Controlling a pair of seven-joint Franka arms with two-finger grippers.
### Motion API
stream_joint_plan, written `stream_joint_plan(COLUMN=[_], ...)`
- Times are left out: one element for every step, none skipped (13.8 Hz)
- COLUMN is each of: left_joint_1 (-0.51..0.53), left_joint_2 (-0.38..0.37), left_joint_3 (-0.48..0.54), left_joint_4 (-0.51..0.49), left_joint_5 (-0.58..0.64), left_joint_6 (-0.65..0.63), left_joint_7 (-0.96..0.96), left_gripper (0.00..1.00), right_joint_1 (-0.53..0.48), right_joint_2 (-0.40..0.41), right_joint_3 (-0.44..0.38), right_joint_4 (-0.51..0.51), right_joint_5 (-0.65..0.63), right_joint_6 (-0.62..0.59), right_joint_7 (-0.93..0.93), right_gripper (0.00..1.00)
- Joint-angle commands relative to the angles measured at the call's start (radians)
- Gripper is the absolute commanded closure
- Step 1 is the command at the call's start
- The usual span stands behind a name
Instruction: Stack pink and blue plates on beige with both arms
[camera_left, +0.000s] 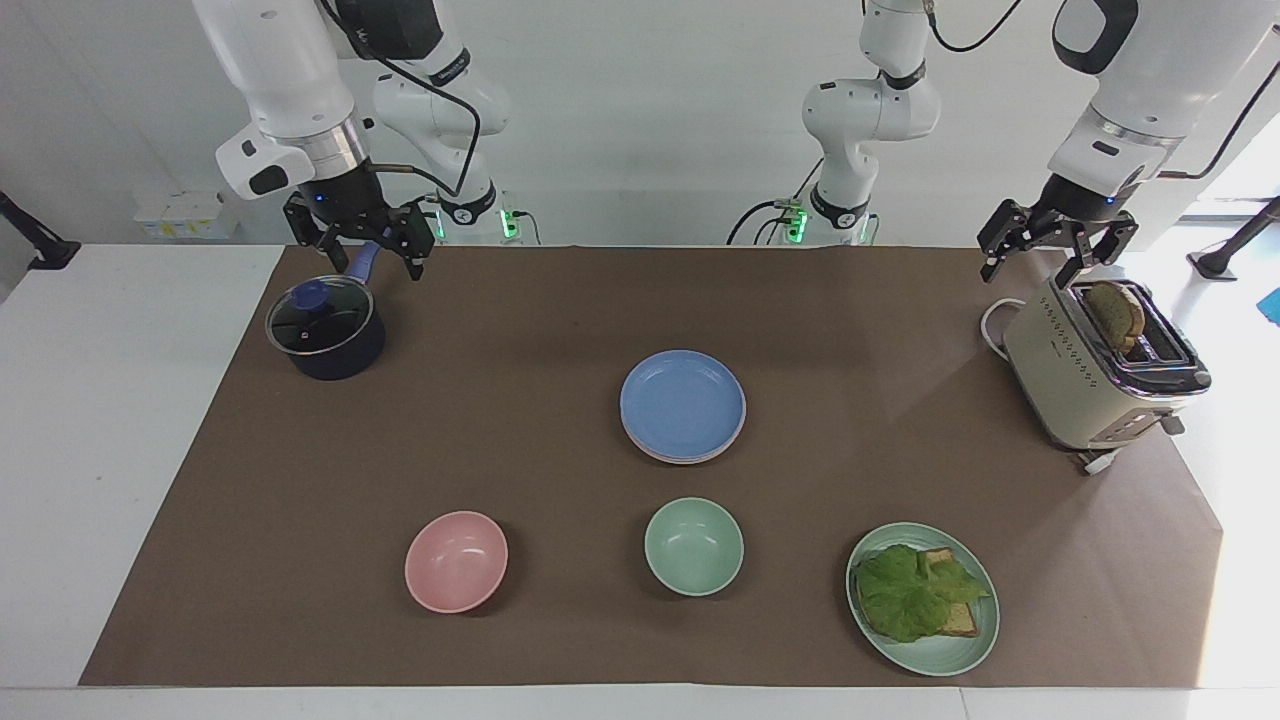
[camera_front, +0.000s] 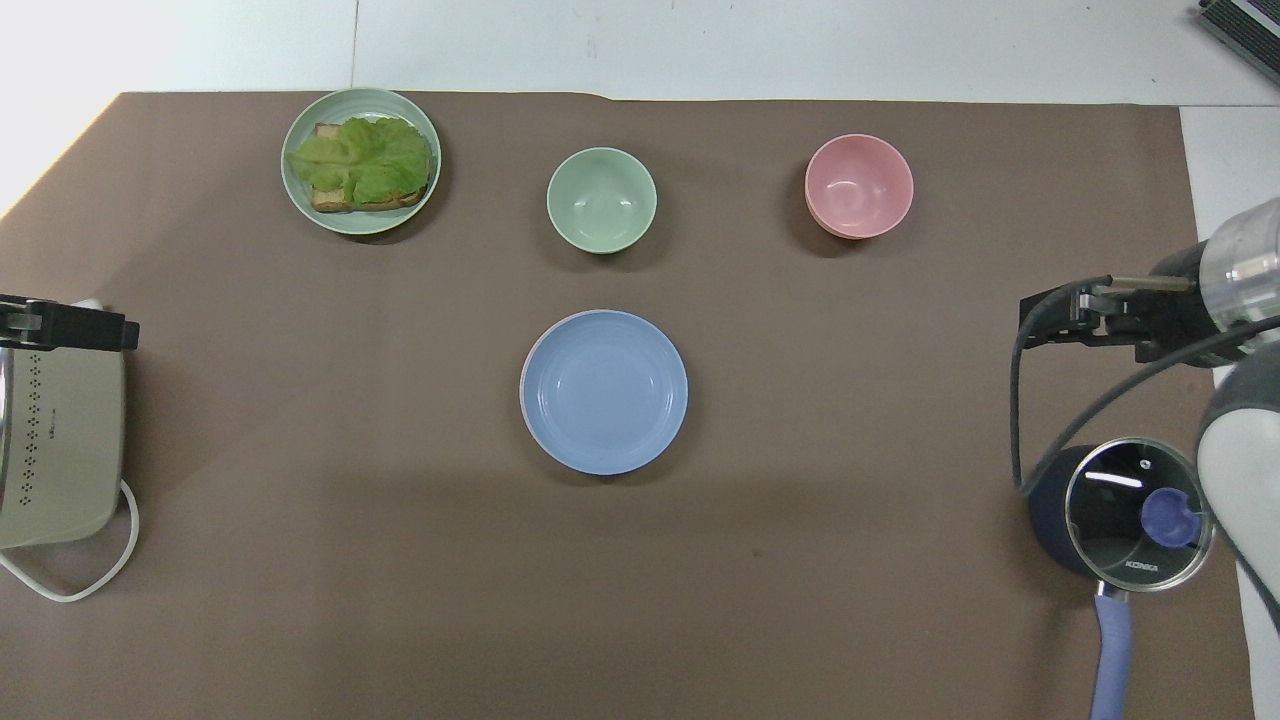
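At the centre of the frame we see the round, matte periwinkle-blue plate (camera_left: 682, 401) lying flat, face up, on a stack whose pale pink plate (camera_left: 690, 459) shows only as a thin rim beneath; we cannot make out the beige plate under them. Being round, the stack has no long axis and points nowhere. We judge the work just beginning, with our right arm starting to move in. Our right gripper (camera_left: 366, 250) hangs empty, fingers spread, over the dark lidded saucepan (camera_left: 325, 329) at upper left; our left gripper (camera_left: 1052, 252), likewise spread and empty, hovers over the cream toaster (camera_left: 1090, 375) at upper right.
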Motion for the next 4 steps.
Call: stream_joint_plan(left_joint_1=[0.001, 0.001, 0.001, 0.001], left_joint_2=[-0.003, -0.003, -0.003, -0.003], left_joint_3=[-0.002, -0.002, -0.002, -0.002], left_joint_4=[0.012, 0.012, 0.012, 0.012], left_joint_5=[0.018, 0.018, 0.018, 0.018], left_joint_6=[-0.020, -0.020, -0.020, -0.020], left_joint_7=[-0.010, -0.010, -0.010, -0.010], left_gripper=[0.00, 0.00, 0.00, 0.00], right_joint_1=[0.043, 0.043, 0.040, 0.032], right_joint_2=[0.000, -0.002, -0.003, -0.003], right_joint_3=[-0.054, -0.054, -0.054, -0.052], right_joint_4=[0.006, 0.003, 0.003, 0.005], right_joint_5=[-0.018, -0.018, -0.018, -0.016], right_joint_6=[-0.013, -0.022, -0.029, -0.029], right_joint_7=[-0.016, -0.012, -0.016, -0.019], right_gripper=[0.00, 0.00, 0.00, 0.00])
